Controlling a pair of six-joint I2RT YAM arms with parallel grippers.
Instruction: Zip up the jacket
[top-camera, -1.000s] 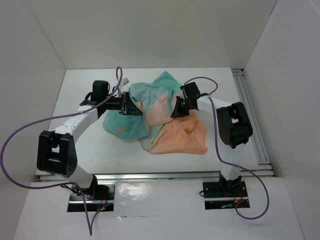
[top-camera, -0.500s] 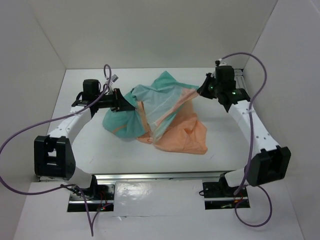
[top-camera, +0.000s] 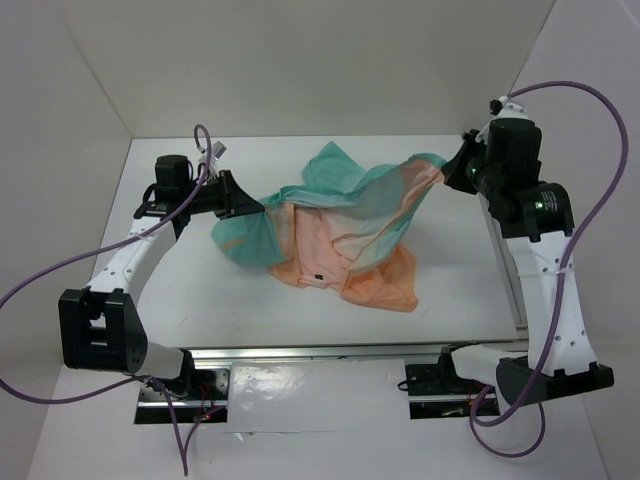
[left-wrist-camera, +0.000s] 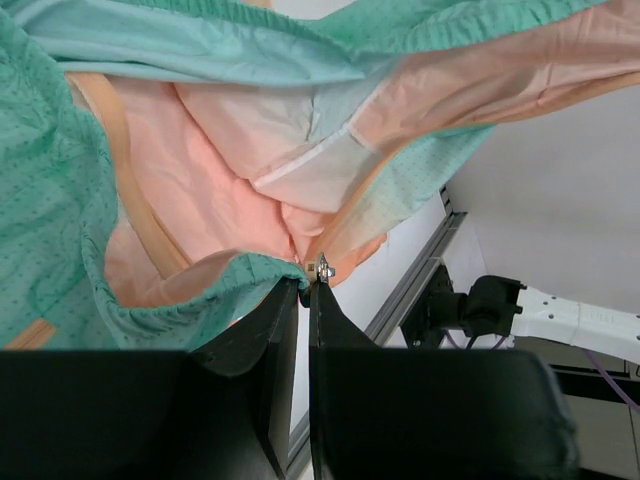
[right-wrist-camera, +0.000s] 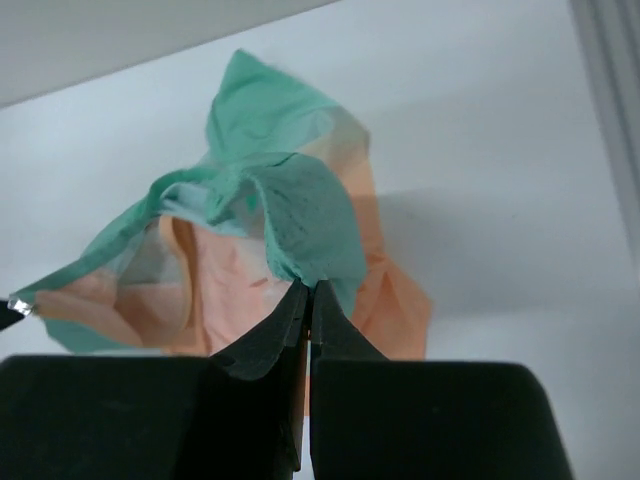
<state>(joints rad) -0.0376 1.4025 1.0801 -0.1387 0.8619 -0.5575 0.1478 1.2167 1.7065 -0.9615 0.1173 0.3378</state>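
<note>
Now the jacket hangs stretched left to right between both arms, its lower folds resting on the table. The left gripper pinches the teal hem, with a small metal zipper piece right at its tips, so this arm is nearer. The right gripper is clamped on the opposite teal edge.

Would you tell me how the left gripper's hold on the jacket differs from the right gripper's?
The left gripper pinches a gathered teal hem beside a small metal fitting; the right gripper pinches plain teal fabric. The left arm reaches low; the right arm stands tall. Both are shut on the jacket.
</note>
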